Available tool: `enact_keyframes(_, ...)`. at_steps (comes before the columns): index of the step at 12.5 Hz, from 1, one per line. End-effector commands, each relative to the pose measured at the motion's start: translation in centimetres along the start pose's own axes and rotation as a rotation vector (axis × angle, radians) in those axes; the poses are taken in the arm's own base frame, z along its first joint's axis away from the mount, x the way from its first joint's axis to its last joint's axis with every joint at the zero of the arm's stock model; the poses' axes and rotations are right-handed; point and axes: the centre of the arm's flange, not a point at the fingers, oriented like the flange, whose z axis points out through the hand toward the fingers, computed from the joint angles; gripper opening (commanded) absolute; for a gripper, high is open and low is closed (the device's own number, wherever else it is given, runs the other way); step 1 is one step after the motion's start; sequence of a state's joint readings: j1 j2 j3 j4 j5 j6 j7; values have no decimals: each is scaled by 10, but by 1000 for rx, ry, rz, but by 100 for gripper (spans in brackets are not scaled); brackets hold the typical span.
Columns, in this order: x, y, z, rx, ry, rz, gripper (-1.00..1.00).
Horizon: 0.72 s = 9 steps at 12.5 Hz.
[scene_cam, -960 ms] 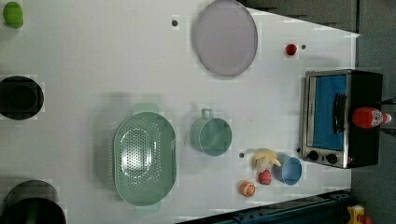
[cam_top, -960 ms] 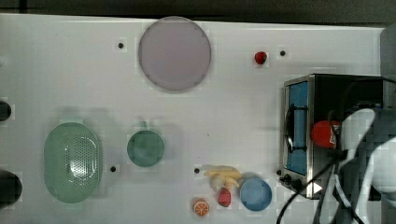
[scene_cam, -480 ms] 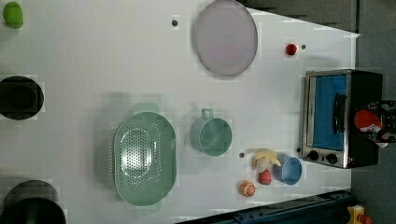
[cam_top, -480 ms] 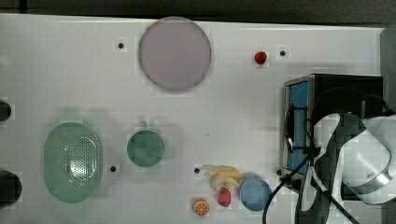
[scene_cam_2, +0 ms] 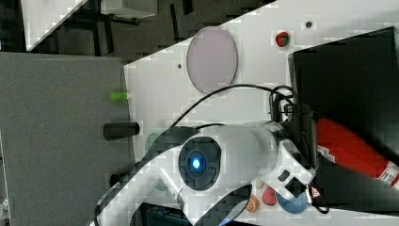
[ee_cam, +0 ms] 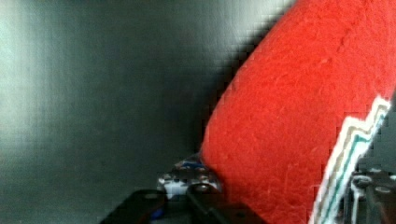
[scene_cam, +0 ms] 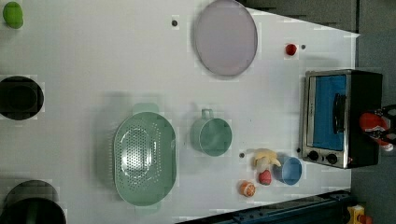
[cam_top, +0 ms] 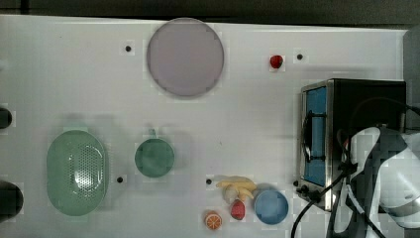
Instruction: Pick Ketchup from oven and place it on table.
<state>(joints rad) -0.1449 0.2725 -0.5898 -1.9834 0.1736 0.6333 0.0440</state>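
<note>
Red Ketchup (scene_cam_2: 350, 148) bottle lies on its side atop the black oven (scene_cam_2: 348, 70). Gripper (scene_cam: 380, 130) straddles the bottle's body, fingers either side; whether they press it cannot be told. White table (cam_top: 247, 124) lies beside the oven.

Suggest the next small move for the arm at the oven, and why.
Probably lift the Ketchup straight up. It lies on top of the oven, and in the wrist view the red body sits right at the gripper, a finger beside it. Whether the grip is already firm cannot be told, so confirm before carrying it to the table.
</note>
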Motion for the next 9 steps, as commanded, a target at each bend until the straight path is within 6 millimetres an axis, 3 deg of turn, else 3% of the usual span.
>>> enact_keyframes(1,-20,-31,-74,113,46,-79,29)
enact_keyframes(5,-73,-59,-190,121,121,-254,29)
enact_keyframes(7,-116,-69,-228,111,90,-329,29)
enact_keyframes(9,-176,-78,-249,74,46,-433,29)
